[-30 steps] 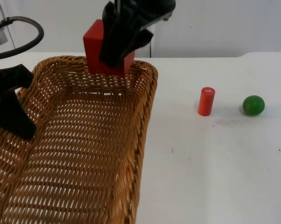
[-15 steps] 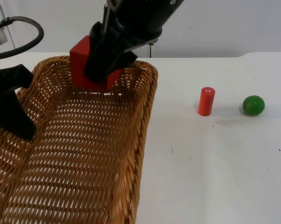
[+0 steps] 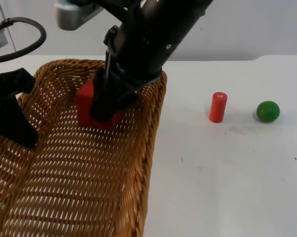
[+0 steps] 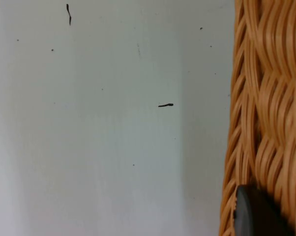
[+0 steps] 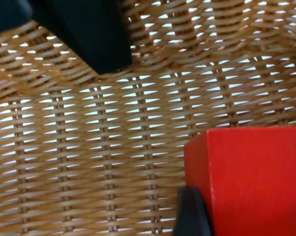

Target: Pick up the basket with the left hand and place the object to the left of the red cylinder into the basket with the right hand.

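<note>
A woven wicker basket (image 3: 138, 163) fills the left of the top view, held up by my left gripper (image 3: 13, 123), which is shut on its left rim (image 4: 266, 108). My right gripper (image 3: 105, 106) reaches down inside the basket, shut on a red cube (image 3: 89, 106). The cube (image 5: 256, 182) hangs just above the woven floor (image 5: 89, 147), with one black fingertip (image 5: 190, 214) against its side. The red cylinder (image 3: 218, 107) stands upright on the white table to the right of the basket.
A green ball (image 3: 268, 111) lies right of the red cylinder. The white table (image 3: 227, 187) stretches to the right and front of the basket. The grey partition wall (image 3: 247, 29) closes the back.
My right gripper has carried the red cube from above the basket's far rim down and leftward into the basket. The left arm and basket have held still.
</note>
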You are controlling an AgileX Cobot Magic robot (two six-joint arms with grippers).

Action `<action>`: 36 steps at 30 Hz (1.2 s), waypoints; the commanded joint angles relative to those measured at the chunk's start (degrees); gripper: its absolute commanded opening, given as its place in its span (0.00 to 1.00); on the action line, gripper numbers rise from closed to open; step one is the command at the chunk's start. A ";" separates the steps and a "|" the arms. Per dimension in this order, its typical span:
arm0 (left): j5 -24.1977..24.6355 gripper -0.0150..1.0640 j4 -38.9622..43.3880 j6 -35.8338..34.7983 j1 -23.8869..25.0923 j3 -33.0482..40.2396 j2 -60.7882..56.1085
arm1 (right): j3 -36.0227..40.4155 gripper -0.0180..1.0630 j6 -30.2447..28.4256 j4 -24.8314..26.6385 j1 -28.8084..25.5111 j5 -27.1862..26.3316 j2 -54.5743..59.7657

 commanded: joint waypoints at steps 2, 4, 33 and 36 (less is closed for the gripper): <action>0.72 0.01 -0.80 0.10 0.08 -0.51 -0.65 | 0.01 0.36 -1.36 0.61 0.04 1.17 -0.36; 0.72 0.01 -0.80 0.10 0.08 -0.51 -0.65 | 0.01 0.56 -1.36 0.61 0.04 1.64 -0.36; 0.51 0.01 -0.80 0.10 0.08 -0.51 -0.65 | 0.69 0.89 12.83 -10.28 -0.20 12.87 -27.33; 0.51 0.01 -0.80 0.32 0.08 -0.51 -0.65 | 4.01 0.89 12.83 -10.37 -0.20 11.17 -30.27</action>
